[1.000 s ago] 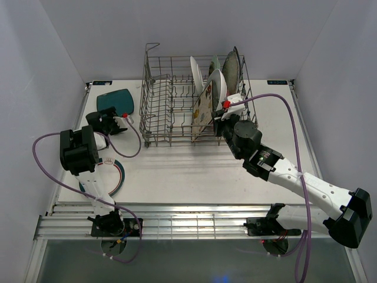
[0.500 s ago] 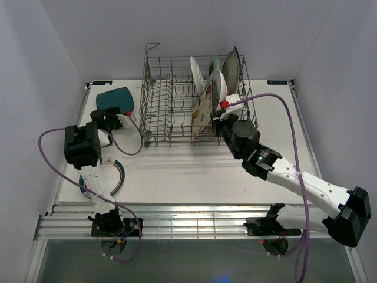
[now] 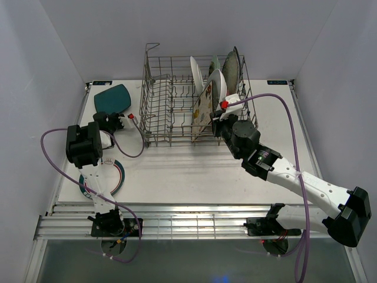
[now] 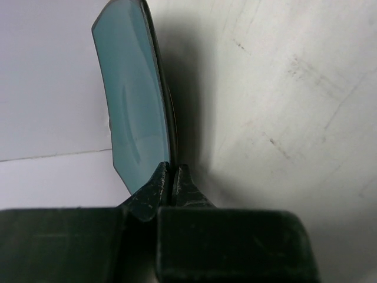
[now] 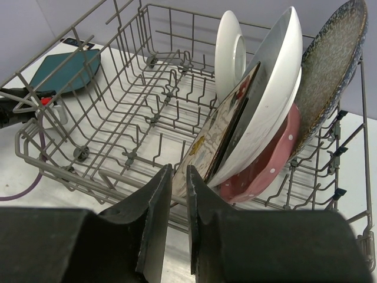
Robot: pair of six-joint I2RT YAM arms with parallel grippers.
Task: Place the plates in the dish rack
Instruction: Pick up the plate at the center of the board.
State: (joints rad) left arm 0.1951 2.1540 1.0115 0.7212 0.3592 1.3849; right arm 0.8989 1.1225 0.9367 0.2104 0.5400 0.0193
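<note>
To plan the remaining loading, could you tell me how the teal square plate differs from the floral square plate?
The teal plate lies on the table outside the dish rack; the floral plate stands on edge inside it. The teal plate is plain, the floral plate patterned. The left gripper pinches the teal plate's rim; the floral plate's contact with the right gripper is unclear. Both are square.
</note>
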